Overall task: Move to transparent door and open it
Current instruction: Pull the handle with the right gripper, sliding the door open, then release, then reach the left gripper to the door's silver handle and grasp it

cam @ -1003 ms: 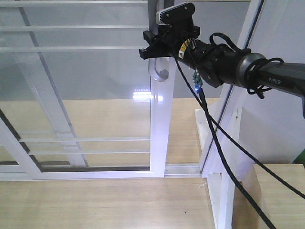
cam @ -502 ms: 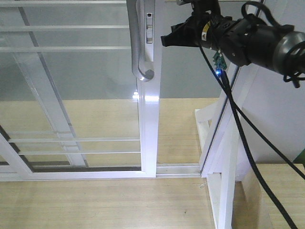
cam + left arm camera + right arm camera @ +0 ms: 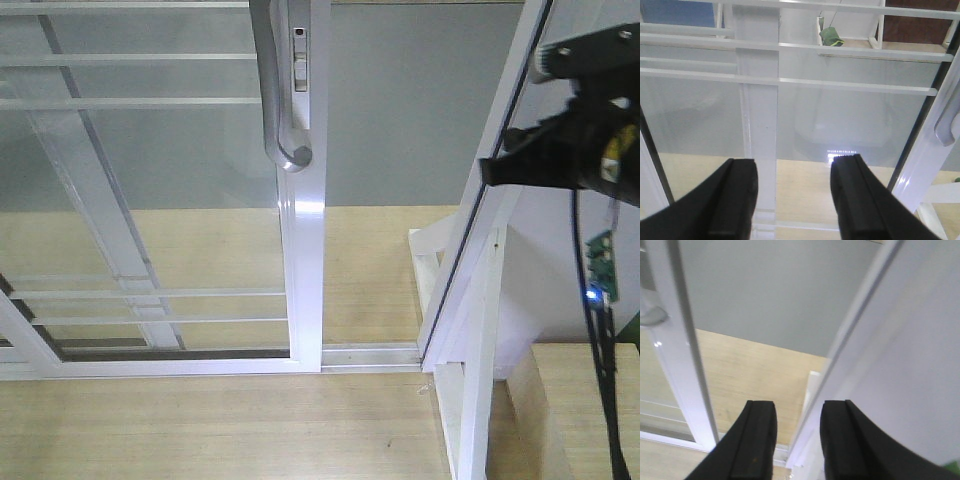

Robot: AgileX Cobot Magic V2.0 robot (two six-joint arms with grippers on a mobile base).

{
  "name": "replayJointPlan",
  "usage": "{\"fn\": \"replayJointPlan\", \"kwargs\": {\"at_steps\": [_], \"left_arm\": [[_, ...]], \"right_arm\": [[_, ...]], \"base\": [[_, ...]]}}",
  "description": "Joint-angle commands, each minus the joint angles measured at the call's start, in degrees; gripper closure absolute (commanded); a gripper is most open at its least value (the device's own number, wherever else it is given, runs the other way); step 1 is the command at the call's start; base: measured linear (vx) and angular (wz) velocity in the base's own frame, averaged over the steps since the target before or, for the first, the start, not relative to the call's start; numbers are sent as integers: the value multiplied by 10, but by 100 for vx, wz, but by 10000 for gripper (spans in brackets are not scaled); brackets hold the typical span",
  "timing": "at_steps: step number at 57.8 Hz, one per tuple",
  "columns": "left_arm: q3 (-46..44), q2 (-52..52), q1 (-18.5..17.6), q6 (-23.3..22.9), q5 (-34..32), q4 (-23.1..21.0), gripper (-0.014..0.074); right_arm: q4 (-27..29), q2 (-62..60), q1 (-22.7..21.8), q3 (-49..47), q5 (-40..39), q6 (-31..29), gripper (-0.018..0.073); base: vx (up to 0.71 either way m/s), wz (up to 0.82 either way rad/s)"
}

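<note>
The tall white-framed sliding glass door (image 3: 300,250) with a curved grey pull handle (image 3: 272,95) stands left of centre, a gap between it and the white jamb (image 3: 478,250). The black right gripper (image 3: 799,432) hangs by that jamb, the black left gripper (image 3: 796,195) faces the glass; both gape wide, holding nothing.

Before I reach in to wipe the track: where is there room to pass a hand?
Free: the opening between the handle edge of the transparent door and the white frame, above the floor track. Crowded: the frame's upper right, where the right pincer and its cable hang.
</note>
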Motion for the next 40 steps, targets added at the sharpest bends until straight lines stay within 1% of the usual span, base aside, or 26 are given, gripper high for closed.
{"fn": "replayJointPlan", "kwargs": {"at_steps": [1, 9, 15, 28, 40], "left_arm": [[-19, 1, 0, 3, -58, 2, 135], [-19, 25, -1, 18, -97, 2, 135], [-19, 62, -22, 26, -141, 2, 135], [-19, 193, -103, 26, -282, 4, 135], [-28, 334, -143, 26, -413, 3, 135]], "right_arm": [[-6, -71, -26, 7, 29, 1, 251], [-14, -141, -46, 11, 139, 1, 251], [-16, -179, -46, 11, 181, 3, 251], [-16, -195, -46, 11, 183, 5, 251], [-4, -183, -46, 11, 164, 19, 251]], "base": [[0, 0], [0, 0], [0, 0], [0, 0], [0, 0]]}}
